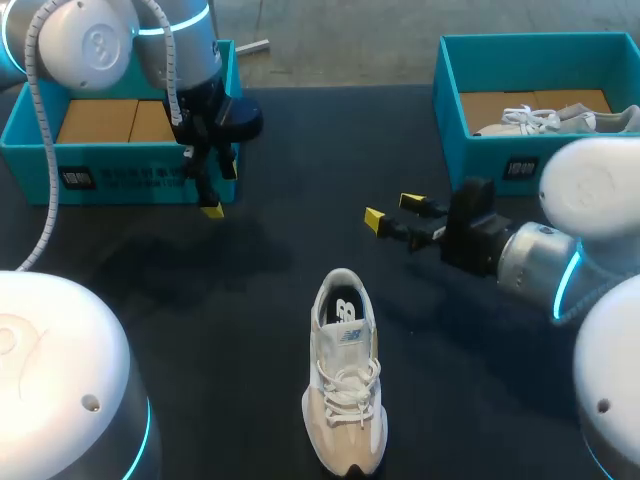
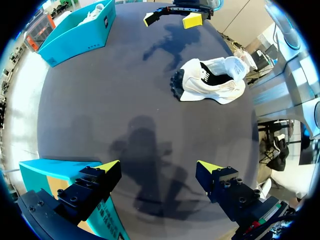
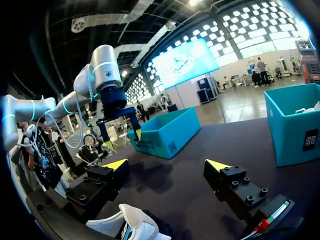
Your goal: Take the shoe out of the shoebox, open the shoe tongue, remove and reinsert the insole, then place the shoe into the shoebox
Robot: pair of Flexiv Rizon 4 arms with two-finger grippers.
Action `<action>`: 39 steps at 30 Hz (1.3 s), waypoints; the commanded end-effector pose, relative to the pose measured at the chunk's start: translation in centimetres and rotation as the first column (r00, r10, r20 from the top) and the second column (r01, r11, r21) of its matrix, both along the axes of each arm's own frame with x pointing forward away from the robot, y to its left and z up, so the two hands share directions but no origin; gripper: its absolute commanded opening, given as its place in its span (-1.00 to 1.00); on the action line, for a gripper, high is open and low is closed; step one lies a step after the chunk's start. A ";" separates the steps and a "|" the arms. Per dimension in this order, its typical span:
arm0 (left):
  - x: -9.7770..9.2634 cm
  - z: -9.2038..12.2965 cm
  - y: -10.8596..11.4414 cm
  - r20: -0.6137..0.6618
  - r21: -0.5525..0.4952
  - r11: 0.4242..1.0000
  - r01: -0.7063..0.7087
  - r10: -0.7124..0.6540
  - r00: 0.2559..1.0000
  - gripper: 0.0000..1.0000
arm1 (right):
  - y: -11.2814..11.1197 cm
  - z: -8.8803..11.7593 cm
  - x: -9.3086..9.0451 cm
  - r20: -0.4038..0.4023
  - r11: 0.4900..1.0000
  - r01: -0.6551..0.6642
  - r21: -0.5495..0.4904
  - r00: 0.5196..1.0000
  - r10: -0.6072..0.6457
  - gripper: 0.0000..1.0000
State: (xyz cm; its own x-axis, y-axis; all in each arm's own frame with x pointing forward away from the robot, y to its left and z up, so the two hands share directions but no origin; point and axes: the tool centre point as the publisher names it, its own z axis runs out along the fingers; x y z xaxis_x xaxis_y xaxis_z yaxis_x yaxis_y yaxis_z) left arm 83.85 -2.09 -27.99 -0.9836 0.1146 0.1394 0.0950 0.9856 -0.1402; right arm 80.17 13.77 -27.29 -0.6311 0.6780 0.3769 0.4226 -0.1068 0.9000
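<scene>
While the white shoe (image 1: 345,385) sat laces-up on the dark table (image 1: 280,150) at the lower centre of the head view, toe toward the bottom edge, both grippers hung empty. The left gripper (image 1: 218,190) pointed down at upper left, fingers spread, just in front of the teal shoebox (image 1: 110,180). The right gripper (image 1: 392,211) came in from the right at mid-frame, fingers likewise apart, up-frame of the heel and clear of it. A second shoebox (image 1: 480,160) at upper right held another shoe (image 1: 560,120).
</scene>
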 end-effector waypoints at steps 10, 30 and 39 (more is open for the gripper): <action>0.6 -0.3 0.0 -0.012 0.000 1.000 -0.003 0.003 1.000 1.00 | 0.6 0.9 0.0 -0.073 0.919 0.282 -0.276 0.947 -0.312 1.00; -0.2 -0.2 0.2 -0.010 -0.003 1.000 -0.013 0.013 1.000 1.00 | 0.5 1.1 -0.7 -0.163 0.853 0.286 -0.436 0.907 -0.388 1.00; -0.9 -0.3 0.0 -0.011 -0.010 1.000 -0.013 0.013 1.000 1.00 | 0.3 0.9 -0.8 -0.193 0.907 0.216 -0.362 0.934 -0.299 1.00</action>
State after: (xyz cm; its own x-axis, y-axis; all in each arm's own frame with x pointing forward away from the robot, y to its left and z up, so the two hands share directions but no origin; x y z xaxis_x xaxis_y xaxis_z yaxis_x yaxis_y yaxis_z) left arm 83.41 -2.28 -28.26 -0.9820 0.1051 0.1570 0.0817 0.9855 -0.1489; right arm 79.33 13.91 -26.82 -0.5085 0.7979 0.3238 0.5600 0.0208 0.8282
